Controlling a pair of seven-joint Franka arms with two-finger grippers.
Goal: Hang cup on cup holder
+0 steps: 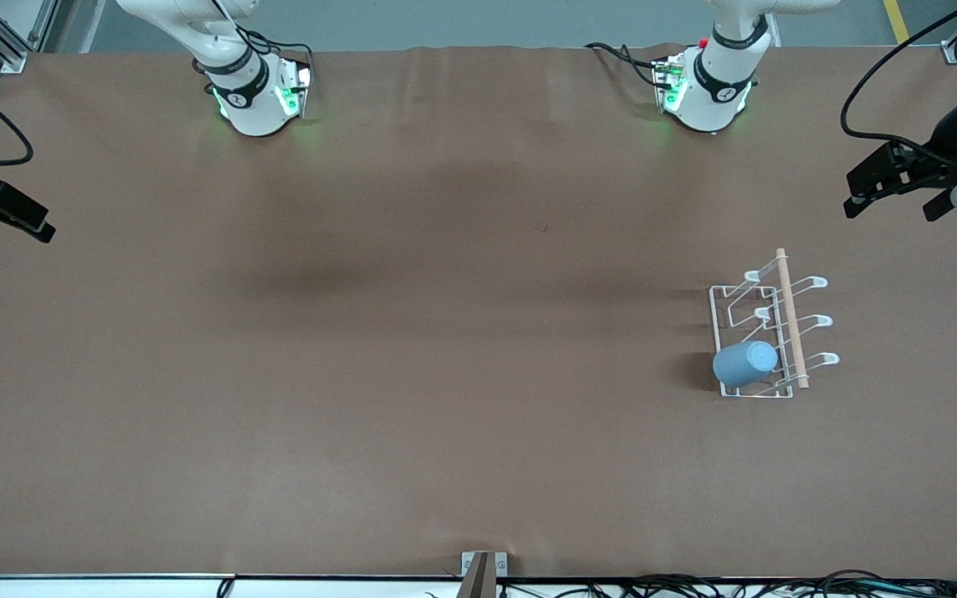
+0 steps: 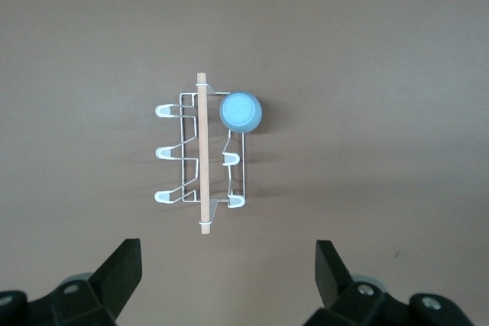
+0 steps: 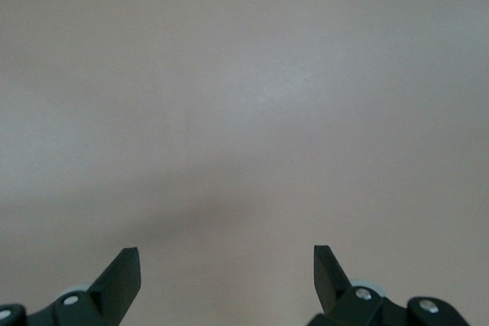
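The light blue cup (image 1: 744, 363) sits mouth-down and tilted over a prong of the white wire cup holder (image 1: 786, 320), at the rack's end nearer the front camera. In the left wrist view the cup (image 2: 241, 111) shows its closed bottom beside the cup holder's wooden rod (image 2: 203, 150). My left gripper (image 1: 894, 203) hangs open and empty in the air over the table by the left arm's end, apart from the rack; its jaws (image 2: 229, 261) stand wide. My right gripper (image 1: 34, 223) waits open at the right arm's end, with only bare table between its fingers (image 3: 227, 261).
A brown mat (image 1: 412, 332) covers the whole table. The two arm bases (image 1: 258, 100) (image 1: 707, 91) stand along the edge farthest from the front camera. A small bracket (image 1: 483, 569) sits at the nearest edge.
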